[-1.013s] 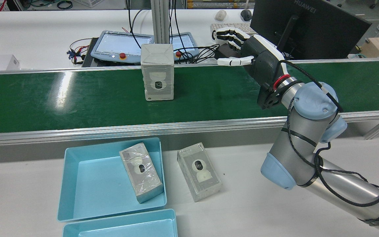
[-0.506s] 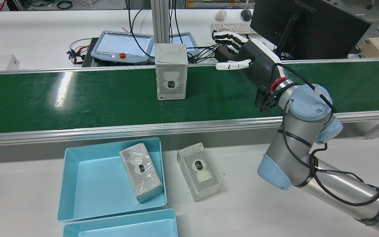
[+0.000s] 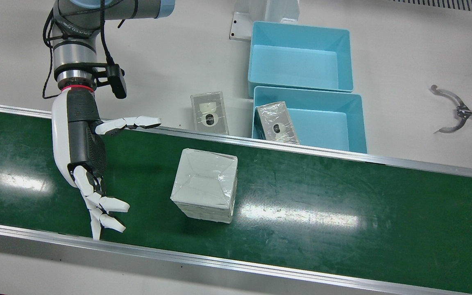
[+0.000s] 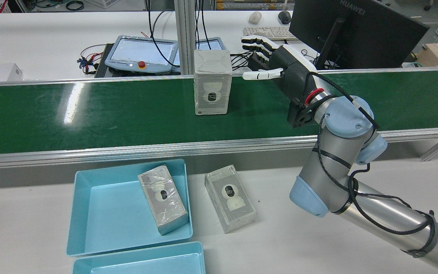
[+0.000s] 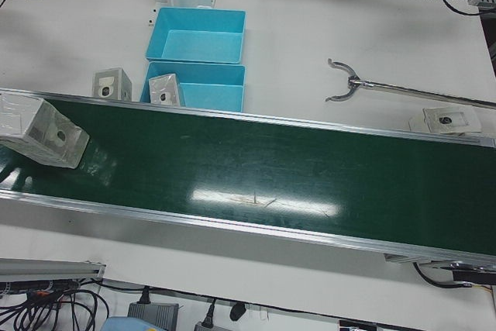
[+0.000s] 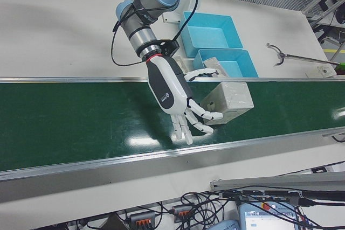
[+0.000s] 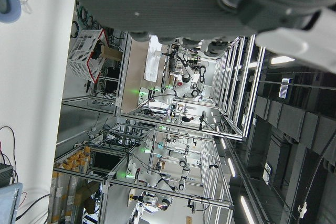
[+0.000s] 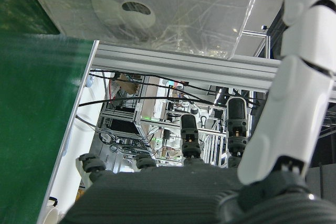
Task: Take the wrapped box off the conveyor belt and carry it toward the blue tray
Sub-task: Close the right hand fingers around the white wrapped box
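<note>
Right hand (image 3: 81, 151): fingers spread wide, holding nothing, over the conveyor belt (image 3: 342, 205).
Wrapped box (image 3: 205, 184): upright, just beside the hand, untouched.

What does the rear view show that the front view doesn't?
Only the rear view shows the monitor, keyboard and control pendant beyond the belt. Only the front view shows the metal grabber tool lying on the table. Both show the right hand, open beside the wrapped box on the conveyor belt, and the blue tray.
</note>
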`<control>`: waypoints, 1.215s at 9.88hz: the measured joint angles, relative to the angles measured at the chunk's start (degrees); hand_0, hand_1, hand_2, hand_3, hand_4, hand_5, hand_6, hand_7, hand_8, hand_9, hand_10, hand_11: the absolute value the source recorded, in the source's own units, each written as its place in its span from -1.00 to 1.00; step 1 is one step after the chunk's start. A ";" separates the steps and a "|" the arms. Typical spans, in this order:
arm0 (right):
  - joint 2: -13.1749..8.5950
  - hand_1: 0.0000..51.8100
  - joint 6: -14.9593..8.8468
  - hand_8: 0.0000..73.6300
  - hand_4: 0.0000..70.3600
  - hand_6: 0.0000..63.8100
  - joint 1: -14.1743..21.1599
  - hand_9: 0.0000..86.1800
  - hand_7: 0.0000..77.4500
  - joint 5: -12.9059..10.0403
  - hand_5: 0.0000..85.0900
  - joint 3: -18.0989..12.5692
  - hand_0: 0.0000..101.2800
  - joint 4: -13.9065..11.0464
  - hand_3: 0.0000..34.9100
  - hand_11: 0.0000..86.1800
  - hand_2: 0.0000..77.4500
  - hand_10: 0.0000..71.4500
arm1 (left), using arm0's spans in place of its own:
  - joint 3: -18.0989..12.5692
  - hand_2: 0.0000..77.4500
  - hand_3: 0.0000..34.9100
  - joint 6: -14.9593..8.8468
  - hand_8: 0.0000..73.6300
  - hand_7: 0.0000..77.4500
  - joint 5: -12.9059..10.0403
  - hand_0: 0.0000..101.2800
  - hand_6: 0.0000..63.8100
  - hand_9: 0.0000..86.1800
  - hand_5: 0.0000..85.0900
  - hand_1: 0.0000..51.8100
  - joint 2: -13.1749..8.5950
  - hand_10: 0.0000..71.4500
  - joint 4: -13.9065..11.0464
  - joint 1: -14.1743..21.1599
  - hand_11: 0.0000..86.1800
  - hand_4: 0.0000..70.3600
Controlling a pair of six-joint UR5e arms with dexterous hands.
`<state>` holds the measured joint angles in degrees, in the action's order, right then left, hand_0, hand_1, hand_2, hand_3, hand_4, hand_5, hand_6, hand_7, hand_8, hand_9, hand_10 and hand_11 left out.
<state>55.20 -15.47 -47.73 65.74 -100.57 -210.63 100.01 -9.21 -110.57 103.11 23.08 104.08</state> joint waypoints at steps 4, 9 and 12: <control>-0.13 -0.66 0.03 -1.00 -0.61 -1.00 0.53 -0.90 -0.45 0.00 -0.38 0.47 -0.18 0.23 0.73 -0.89 -0.62 -0.92 | 0.00 -0.99 -1.00 0.00 -0.99 -0.99 0.00 -1.00 -1.00 -1.00 -0.99 -1.00 0.00 -0.98 0.00 0.00 -1.00 -0.98; 0.02 -0.64 0.57 -1.00 -0.60 -1.00 1.12 -0.92 -0.46 0.00 -0.35 1.49 -0.18 0.39 0.70 -0.87 -0.54 -0.89 | 0.00 -0.97 -1.00 0.00 -0.99 -0.99 0.00 -1.00 -0.98 -0.99 -0.99 -1.00 0.00 -0.98 0.00 0.00 -1.00 -1.00; -0.14 -0.54 0.76 -1.00 -0.49 -1.00 1.00 -0.92 -0.45 0.00 -0.33 2.14 -0.18 0.39 0.71 -0.81 -0.46 -0.86 | 0.00 -0.99 -1.00 0.00 -0.99 -0.99 0.00 -1.00 -1.00 -1.00 -0.99 -1.00 0.00 -1.00 0.00 0.00 -1.00 -1.00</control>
<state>55.06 -14.71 -46.72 65.74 -98.43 -210.23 100.02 -9.21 -110.57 103.11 23.08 104.08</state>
